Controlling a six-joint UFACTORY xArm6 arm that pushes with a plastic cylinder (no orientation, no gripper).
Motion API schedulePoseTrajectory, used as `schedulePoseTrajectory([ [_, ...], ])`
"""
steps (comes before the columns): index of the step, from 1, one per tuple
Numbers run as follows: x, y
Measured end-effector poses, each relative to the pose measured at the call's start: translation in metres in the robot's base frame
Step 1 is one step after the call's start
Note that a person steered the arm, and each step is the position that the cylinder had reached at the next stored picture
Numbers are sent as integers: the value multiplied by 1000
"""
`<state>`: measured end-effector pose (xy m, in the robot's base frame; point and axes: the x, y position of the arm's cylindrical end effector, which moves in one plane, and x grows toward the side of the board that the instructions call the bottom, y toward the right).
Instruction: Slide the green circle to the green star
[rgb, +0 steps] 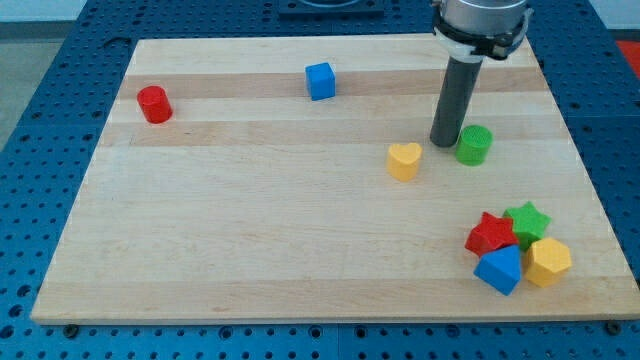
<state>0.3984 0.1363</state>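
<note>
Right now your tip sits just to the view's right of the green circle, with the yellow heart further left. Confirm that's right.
Not quite. The camera view shows my tip just to the view's left of the green circle, not its right, about touching it. The rest holds: the yellow heart lies further left.

My rod (452, 100) runs out of the view's top edge — its upper mount is cut off. In the bottom-right cluster, the red star (490, 234) hides part of the green star (527, 220).
</note>
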Motion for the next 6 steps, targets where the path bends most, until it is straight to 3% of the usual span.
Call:
schedulePoseTrajectory([
  [1, -19, 4],
  [2, -10, 18],
  [4, 65, 30],
  [6, 76, 33],
])
